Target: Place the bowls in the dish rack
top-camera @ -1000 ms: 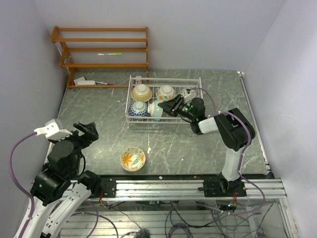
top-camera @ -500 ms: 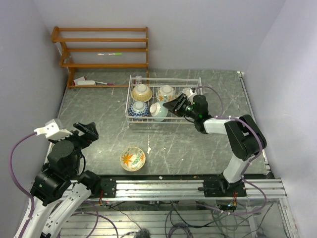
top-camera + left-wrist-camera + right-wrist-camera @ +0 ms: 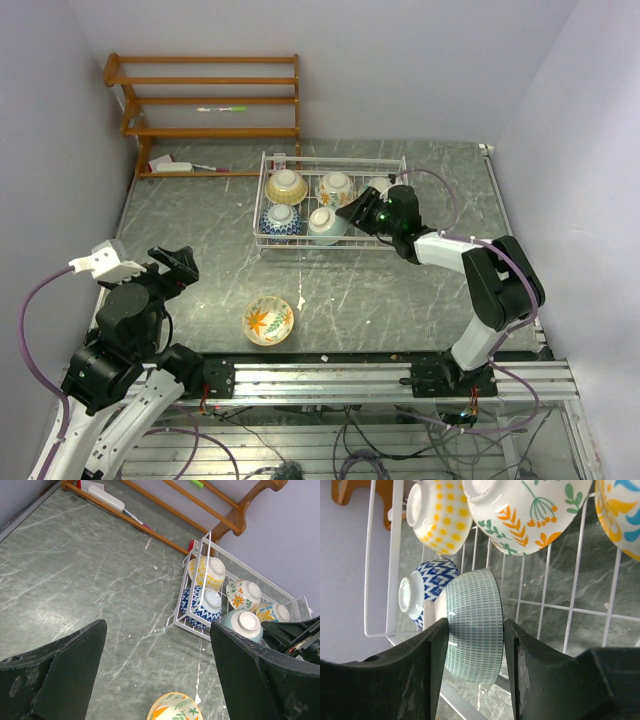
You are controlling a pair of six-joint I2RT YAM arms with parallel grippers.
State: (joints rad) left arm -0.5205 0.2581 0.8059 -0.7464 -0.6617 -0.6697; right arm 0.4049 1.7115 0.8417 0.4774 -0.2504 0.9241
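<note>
Top external view: the white wire dish rack (image 3: 333, 243) sits on the dark stone table (image 3: 200, 220) just above the centre of the frame, in front of the wooden shelf (image 3: 205, 100) at the upper left. The right gripper (image 3: 352, 213) reaches into the rack's lower right part and is letting go of the teal striped bowl (image 3: 325, 224). In the right wrist view its two fingers are opening on either side of that bowl (image 3: 472, 625), which lies foot-up inside the rack, right next to the blue-patterned bowl (image 3: 422, 590).

Three more bowls rest upside down in the rack — the yellow-dotted bowl (image 3: 206, 572) at its upper left, the orange-flowered bowl (image 3: 243, 594) beside it, and a yellow-and-blue bowl (image 3: 274, 612) partly hidden behind the arm.

One leaf-patterned bowl (image 3: 268, 320) stands upright on the table at the lower centre, well apart from the rack. The left gripper (image 3: 159, 630) hovers at the lower left, its fingers spread wide and holding nothing.
</note>
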